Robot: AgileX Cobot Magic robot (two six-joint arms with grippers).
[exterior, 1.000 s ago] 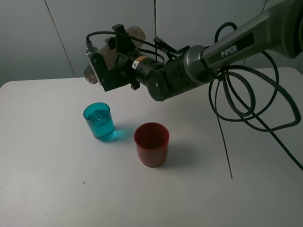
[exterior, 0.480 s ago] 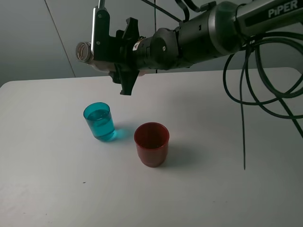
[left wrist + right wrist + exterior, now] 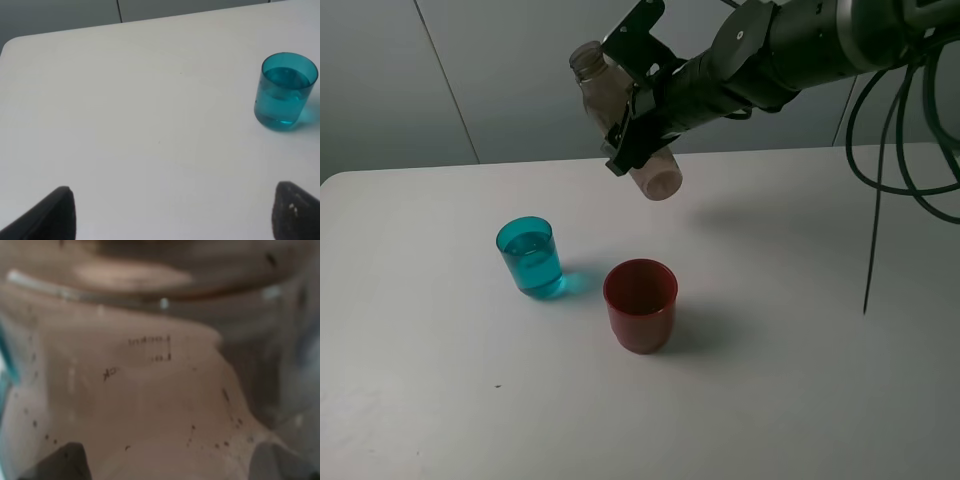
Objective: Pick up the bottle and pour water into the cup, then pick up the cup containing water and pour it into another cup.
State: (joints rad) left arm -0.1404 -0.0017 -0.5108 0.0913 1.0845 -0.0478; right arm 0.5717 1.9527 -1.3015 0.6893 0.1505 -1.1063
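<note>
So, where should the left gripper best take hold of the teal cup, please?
Probably mid-wall on the teal cup, coming level from the left arm's side: it stands upright, holds water, and the red cup stands on the other side.

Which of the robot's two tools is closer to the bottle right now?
Right: the right tool grips the bottle in the air. The left tool hovers over the table, facing the teal cup.

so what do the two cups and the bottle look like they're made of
Teal cup: looks like translucent tinted plastic, glossy; the water shows through its wall.
Red cup: likely the same kind of plastic, opaque red, smooth with a slight sheen.
Bottle: probably thin clear plastic with a brownish tint; the wall behind shows through it, and faint lettering is visible in the right wrist view.
</note>
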